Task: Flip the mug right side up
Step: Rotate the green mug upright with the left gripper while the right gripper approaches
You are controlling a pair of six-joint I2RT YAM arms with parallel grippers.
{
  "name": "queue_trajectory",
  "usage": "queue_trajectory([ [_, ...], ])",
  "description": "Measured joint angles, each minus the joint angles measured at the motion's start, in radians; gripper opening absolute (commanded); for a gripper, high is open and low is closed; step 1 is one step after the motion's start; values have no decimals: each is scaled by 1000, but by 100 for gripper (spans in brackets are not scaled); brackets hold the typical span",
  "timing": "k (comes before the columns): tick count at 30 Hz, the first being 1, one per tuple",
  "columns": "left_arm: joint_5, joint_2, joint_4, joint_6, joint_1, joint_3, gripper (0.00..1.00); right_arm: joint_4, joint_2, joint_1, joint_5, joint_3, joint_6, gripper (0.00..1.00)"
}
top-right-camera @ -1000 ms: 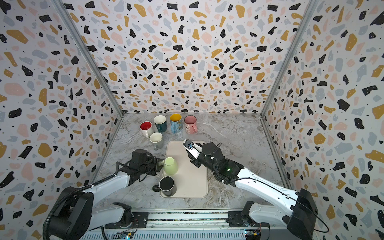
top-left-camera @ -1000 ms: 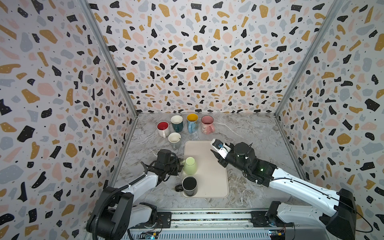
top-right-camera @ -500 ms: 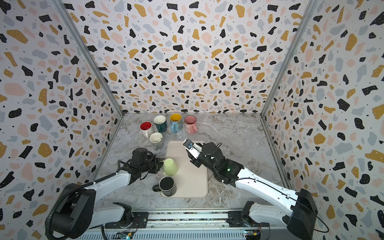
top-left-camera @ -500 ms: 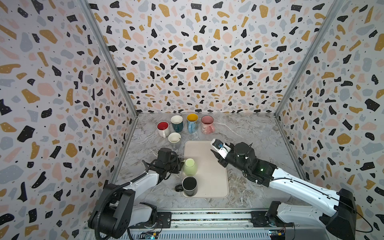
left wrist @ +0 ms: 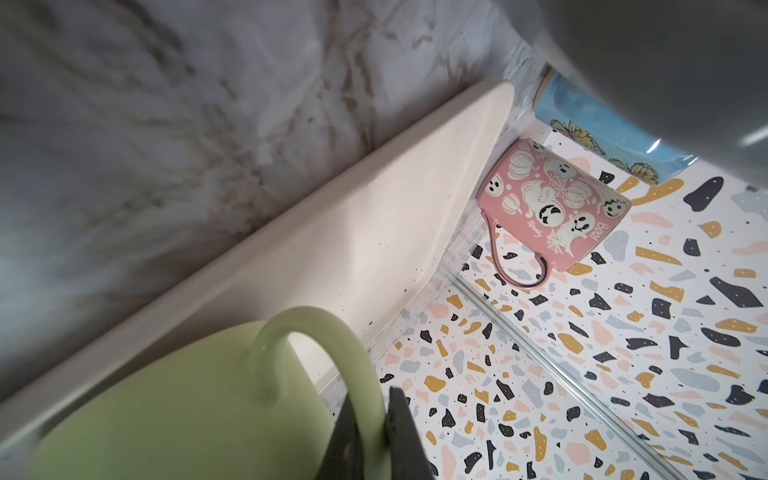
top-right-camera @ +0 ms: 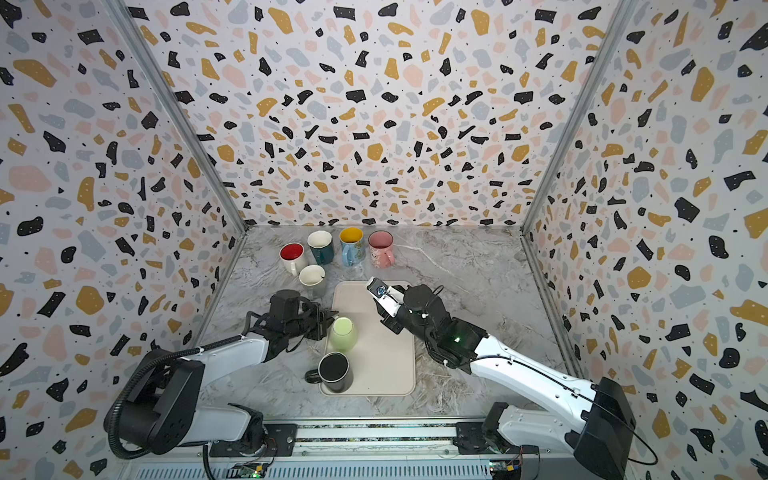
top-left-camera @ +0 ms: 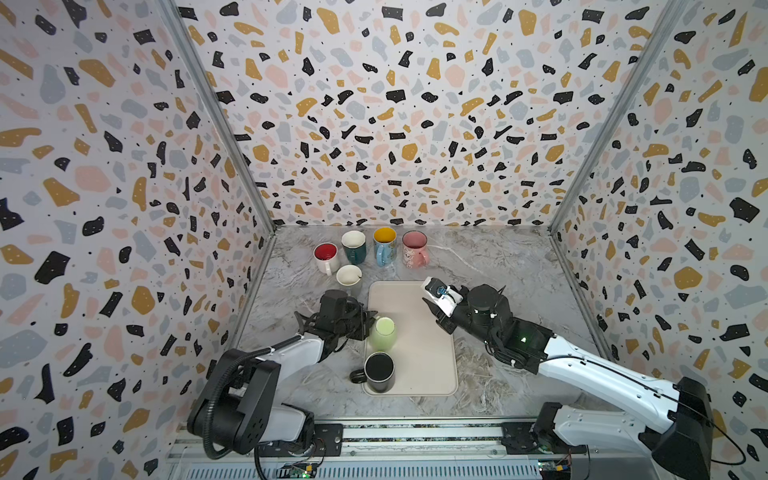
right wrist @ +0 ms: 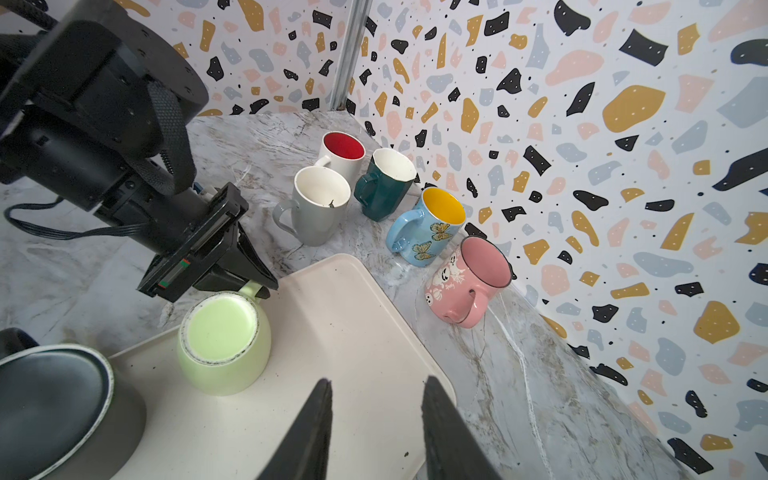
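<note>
In the last second the left claw (left wrist: 371,415) has drawn its jaws together, and it now pinches the handle (left wrist: 320,328) of the green mug (top-left-camera: 382,332). The mug stands upside down, base up, at the left edge of the tray (top-left-camera: 419,365) on the counter (top-left-camera: 498,266). The grasp looks made, so lifting the mug and rolling it over should come next; the right claw (right wrist: 378,384) hangs partly spread over the tray, holding nothing.
</note>
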Motion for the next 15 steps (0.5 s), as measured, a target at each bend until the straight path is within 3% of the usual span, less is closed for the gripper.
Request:
queue_trajectory([
  [15,-36,-19,9,350,-10,123,0,-23,-21,-79,-10,0,54,38],
])
